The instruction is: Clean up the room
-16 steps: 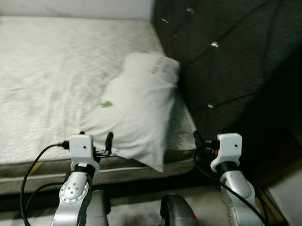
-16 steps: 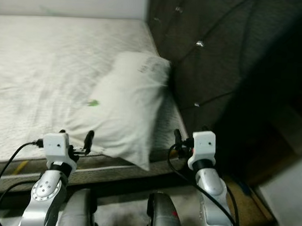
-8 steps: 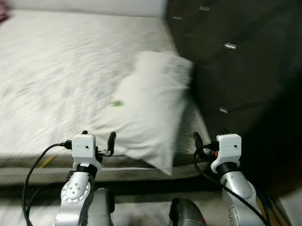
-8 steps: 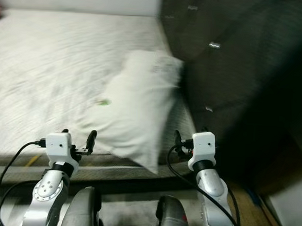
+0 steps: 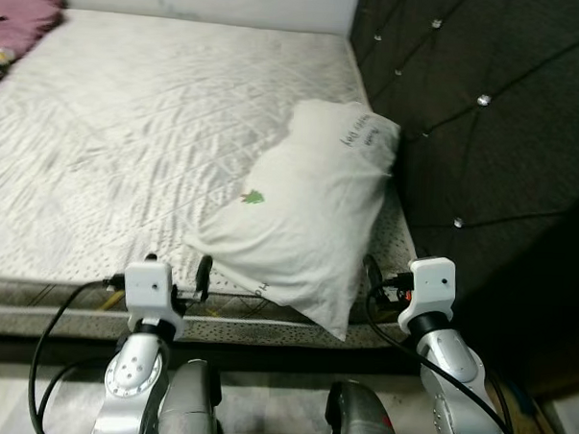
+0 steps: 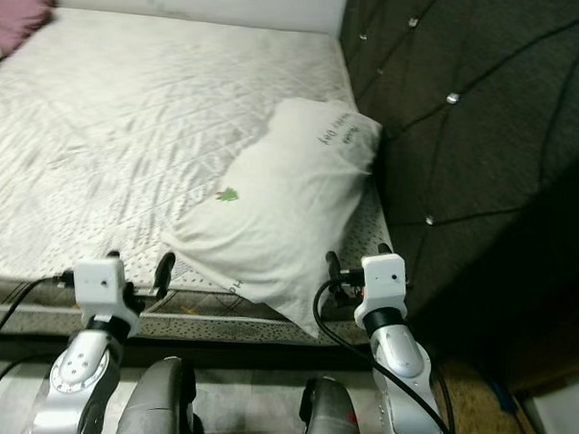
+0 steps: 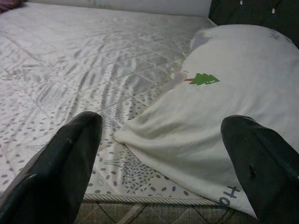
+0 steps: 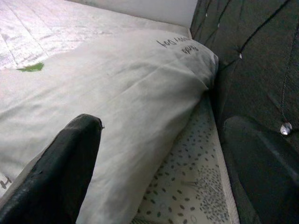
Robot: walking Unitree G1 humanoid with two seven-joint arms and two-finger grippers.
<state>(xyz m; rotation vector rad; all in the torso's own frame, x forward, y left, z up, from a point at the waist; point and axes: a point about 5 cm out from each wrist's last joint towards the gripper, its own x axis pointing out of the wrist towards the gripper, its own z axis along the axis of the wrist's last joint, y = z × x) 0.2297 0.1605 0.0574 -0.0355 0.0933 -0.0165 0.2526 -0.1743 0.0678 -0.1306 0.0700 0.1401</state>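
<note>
View change: since a second ago my head camera has swung left and steadied; the whole scene has shifted right, the blur is gone, and more of the far left of the bed is in frame. I read that as my own turn, not as anything on the bed moving.

Pillow: the white pillow [image 5: 304, 218] lies askew on the right side of the mattress [image 5: 129, 143], its far corner against the dark tufted headboard [image 5: 467, 109], its near corner hanging over the near edge of the bed. It has a small green tree print [image 7: 202, 79] and some lettering at the far end.

Pink item: a pink bundle [image 5: 19, 18] now shows at the far left corner of the mattress; I cannot tell what it is.

Left gripper: the left gripper [image 7: 159, 154] is held at the near bed edge, fingers spread wide and holding nothing, with the pillow's near left edge just ahead between them.

Right gripper: the right gripper [image 8: 159, 154] is also spread and empty, aimed along the pillow's right side, beside the headboard.

Meaning for the task: I judge I am now squared up to the pillow with both arms flanking it, so straightening it looks like the step in hand. Nothing is gripped yet.

Risk: the overhanging corner could slip off the bed if I nudge it.
</note>
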